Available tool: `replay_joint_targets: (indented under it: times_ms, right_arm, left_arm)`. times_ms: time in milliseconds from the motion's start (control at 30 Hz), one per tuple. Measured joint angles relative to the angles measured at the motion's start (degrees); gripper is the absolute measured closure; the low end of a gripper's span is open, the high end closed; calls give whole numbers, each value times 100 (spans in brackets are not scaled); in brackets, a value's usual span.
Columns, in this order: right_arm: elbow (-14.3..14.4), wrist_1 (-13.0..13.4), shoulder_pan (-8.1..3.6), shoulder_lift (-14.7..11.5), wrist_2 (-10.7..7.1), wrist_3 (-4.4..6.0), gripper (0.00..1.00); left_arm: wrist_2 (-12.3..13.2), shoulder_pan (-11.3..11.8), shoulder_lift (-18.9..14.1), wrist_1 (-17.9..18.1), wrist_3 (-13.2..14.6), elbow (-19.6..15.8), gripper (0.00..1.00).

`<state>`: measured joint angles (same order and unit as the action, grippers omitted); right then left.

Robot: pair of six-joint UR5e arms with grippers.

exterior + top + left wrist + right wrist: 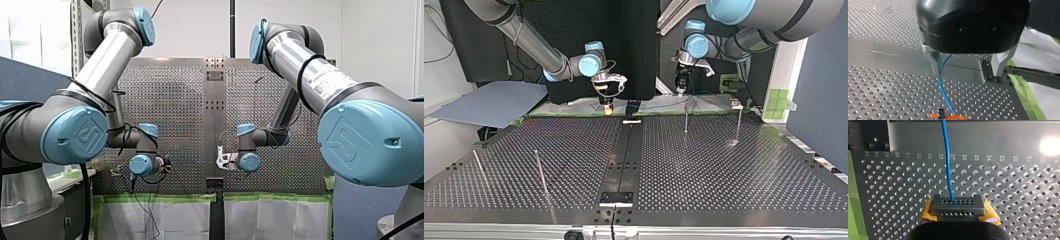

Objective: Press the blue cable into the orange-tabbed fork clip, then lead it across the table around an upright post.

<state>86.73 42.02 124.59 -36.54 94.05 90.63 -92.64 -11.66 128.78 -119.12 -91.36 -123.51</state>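
The blue cable [942,90] runs from between my left gripper's metal fingers to the orange-tabbed fork clip [948,116] on the perforated plate ahead of it. My left gripper [963,75] stands open above the plate, its fingers wide apart, with the cable close to one finger [934,63]. In the right wrist view the blue cable [948,165] leads straight away from my right gripper [953,202], which has yellow pads [927,213] and is shut on the cable's end. At the table's far edge, my right gripper [607,109] is left of my left gripper [680,87].
Thin upright posts stand on the table: two [685,119] [739,122] at the top view's far right, two [540,170] [479,167] at its near left. A solid metal strip [626,150] runs down the table's middle. Green tape [1023,92] lines the plate's edge.
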Motion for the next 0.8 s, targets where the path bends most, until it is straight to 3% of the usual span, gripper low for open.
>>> replay_joint_targets:
  times_ms: [433,800]
  right_arm:
    - [2,7,0,9,-1,0,100]
    - [1,9,1,14,0,0,100]
  left_arm:
    - [-635,-321,4,-355,-239,438,0]
    - [-891,-428,102,-670,-323,821,0]
